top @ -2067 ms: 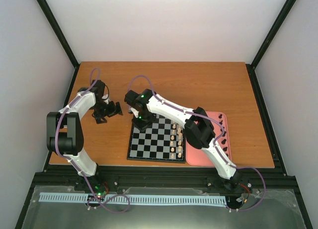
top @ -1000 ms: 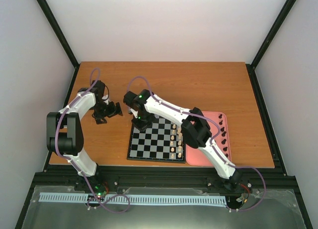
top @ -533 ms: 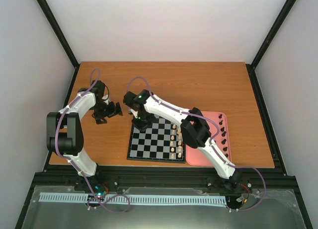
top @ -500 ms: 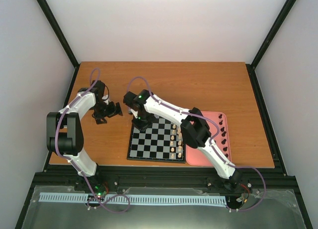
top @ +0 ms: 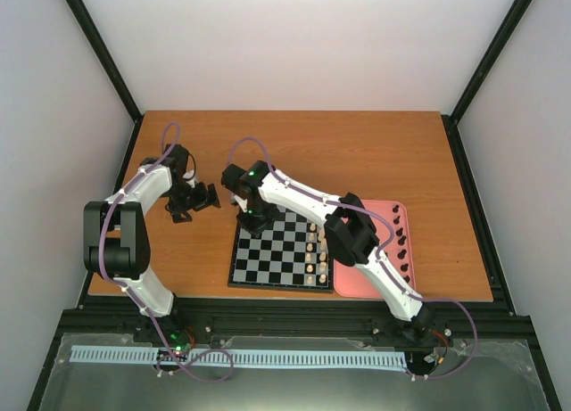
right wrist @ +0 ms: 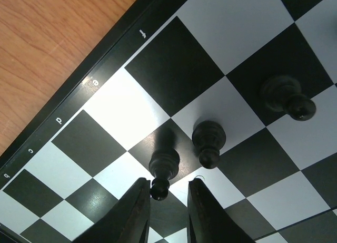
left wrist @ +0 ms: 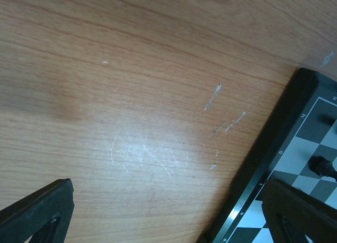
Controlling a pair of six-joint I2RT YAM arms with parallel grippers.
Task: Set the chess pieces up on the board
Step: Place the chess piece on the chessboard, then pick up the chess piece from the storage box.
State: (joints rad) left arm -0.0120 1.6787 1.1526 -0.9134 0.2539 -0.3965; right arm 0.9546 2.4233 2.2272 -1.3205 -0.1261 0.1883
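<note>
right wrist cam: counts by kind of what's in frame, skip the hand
black chess pieces: 3
board: 1
table: 1
total: 5

table [left wrist: 131, 95] under left hand [left wrist: 166, 211]: matt wood grain, fine pale scratches. board [right wrist: 174, 69] under right hand [right wrist: 167, 201]: smooth, glossy, glare. chess pieces [right wrist: 209, 140]: shiny black plastic.
</note>
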